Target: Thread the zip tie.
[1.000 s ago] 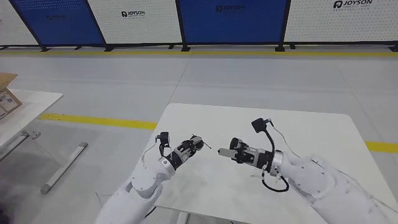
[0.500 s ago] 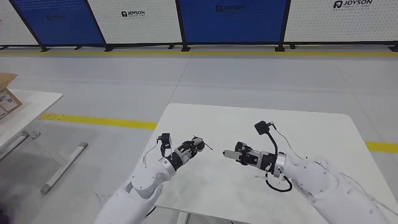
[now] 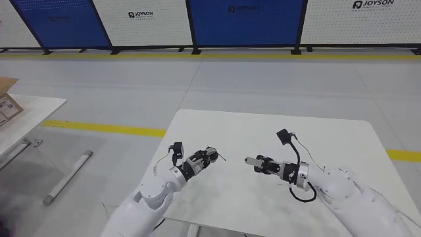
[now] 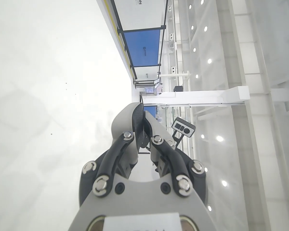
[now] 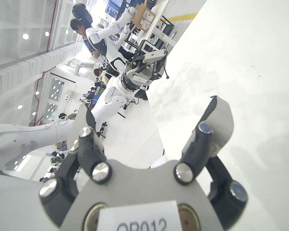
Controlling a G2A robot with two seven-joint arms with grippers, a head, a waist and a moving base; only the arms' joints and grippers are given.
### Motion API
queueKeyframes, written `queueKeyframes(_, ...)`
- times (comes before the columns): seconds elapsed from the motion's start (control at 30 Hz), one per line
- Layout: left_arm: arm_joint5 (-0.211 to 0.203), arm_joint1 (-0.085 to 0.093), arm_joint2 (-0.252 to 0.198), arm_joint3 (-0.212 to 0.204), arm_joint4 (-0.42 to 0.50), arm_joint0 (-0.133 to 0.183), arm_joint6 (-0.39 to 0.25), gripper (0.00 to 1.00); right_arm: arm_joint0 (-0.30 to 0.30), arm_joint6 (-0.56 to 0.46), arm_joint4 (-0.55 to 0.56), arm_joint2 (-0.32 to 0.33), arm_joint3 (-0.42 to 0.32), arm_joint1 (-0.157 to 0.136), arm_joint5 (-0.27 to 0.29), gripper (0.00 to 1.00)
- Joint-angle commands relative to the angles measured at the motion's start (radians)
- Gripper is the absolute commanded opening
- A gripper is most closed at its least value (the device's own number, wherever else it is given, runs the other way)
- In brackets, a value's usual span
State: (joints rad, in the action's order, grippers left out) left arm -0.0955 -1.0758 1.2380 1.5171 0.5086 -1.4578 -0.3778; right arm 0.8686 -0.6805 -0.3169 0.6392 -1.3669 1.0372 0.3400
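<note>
We look across a grey floor [image 3: 230, 79] crossed by a yellow line [image 3: 99, 128] to blue and white partition panels [image 3: 247, 10]. Beyond our white table's [image 3: 329, 128] left edge stands a second table [image 3: 39, 108] bearing a cardboard box [image 3: 6, 100].

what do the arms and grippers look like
The arms have smooth white shells with dark bands at the wrists. The left gripper and right gripper each have two grey metal fingers with black ribbed pads, black links with silver bolts, and a grey base plate bearing a white label. A black cable loops by the right wrist, near a small black camera on a stalk.
</note>
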Motion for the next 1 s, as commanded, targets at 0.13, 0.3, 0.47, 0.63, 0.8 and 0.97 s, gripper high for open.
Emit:
queueKeyframes(0.13,-0.003,-0.002,-0.005,0.009,0.009,-0.002,0.009,0.00,0.004,0.010,0.038,-0.001,-0.010,0.003,-0.023,1.00)
queueKeyframes(0.3,-0.016,-0.008,-0.006,0.032,0.079,-0.018,0.006,0.00,-0.020,-0.008,0.026,-0.019,0.055,0.032,-0.009,1.00)
queueKeyframes(0.47,-0.014,-0.011,-0.008,0.044,0.082,-0.021,0.011,0.00,-0.076,-0.056,-0.007,-0.071,0.126,0.087,0.000,1.00)
queueKeyframes(0.63,-0.009,-0.015,-0.021,0.032,0.085,-0.008,0.018,0.00,-0.107,-0.090,-0.040,-0.098,0.181,0.125,0.000,1.00)
queueKeyframes(0.8,-0.009,-0.015,-0.021,0.032,0.085,-0.008,0.018,0.00,-0.107,-0.090,-0.040,-0.098,0.181,0.125,0.000,1.00)
queueKeyframes(0.97,-0.007,-0.019,-0.030,0.037,0.104,-0.007,0.031,0.00,-0.086,-0.055,-0.018,-0.085,0.169,0.128,-0.011,1.00)
